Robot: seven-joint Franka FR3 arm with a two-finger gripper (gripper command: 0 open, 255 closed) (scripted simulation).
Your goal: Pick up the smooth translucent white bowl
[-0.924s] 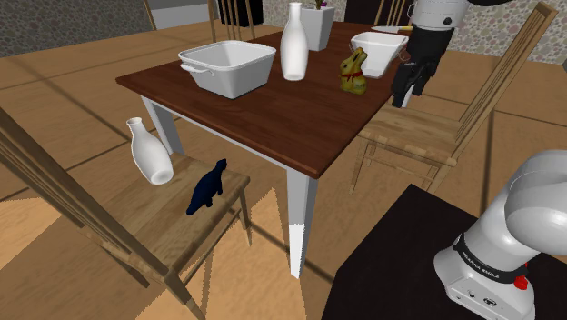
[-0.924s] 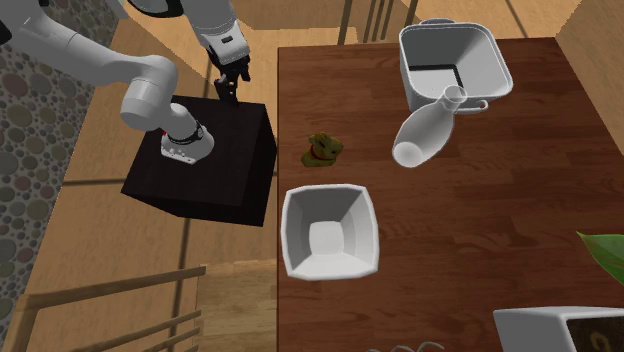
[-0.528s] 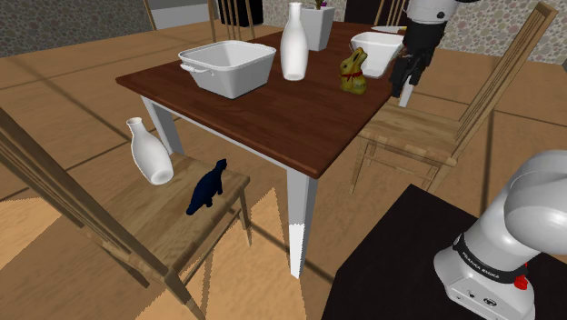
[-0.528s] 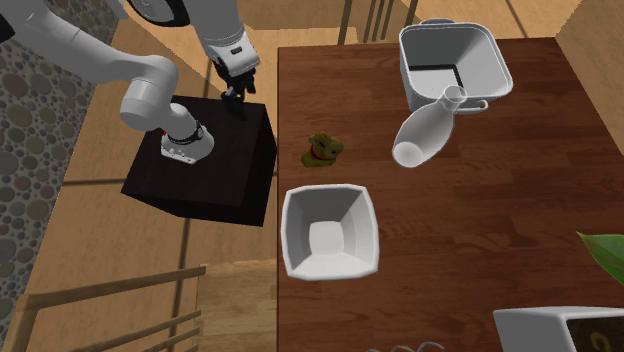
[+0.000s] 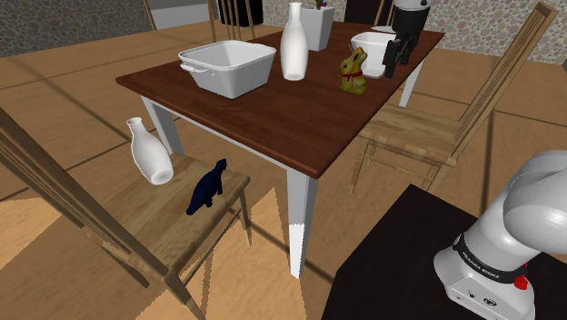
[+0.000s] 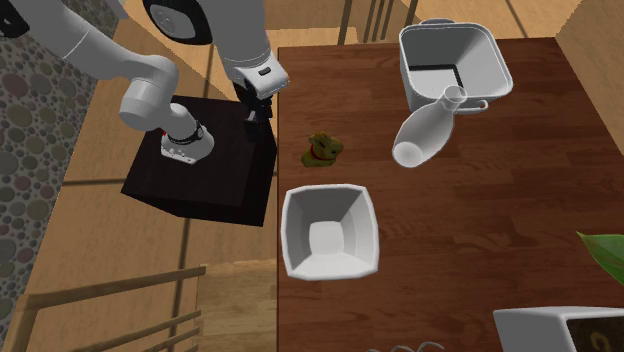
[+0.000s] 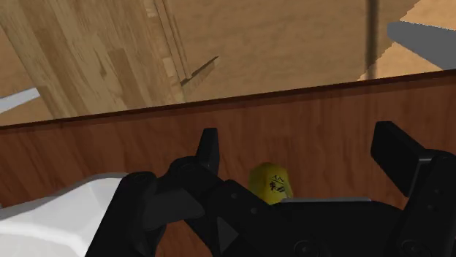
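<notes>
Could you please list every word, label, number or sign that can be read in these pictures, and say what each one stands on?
"FRANKA EMIKA": small pale lettering on the dark band round the arm's base in the shoulder view; the reading is tentative.
The same band in the second exterior view: lettering too small to read.
Golden rabbit figure: dark marks on it in the wrist view, not legible as text.
No other writing can be made out.

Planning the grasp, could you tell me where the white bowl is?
In the shoulder view the white bowl stands at the table's far right, behind the gold bunny.
</notes>
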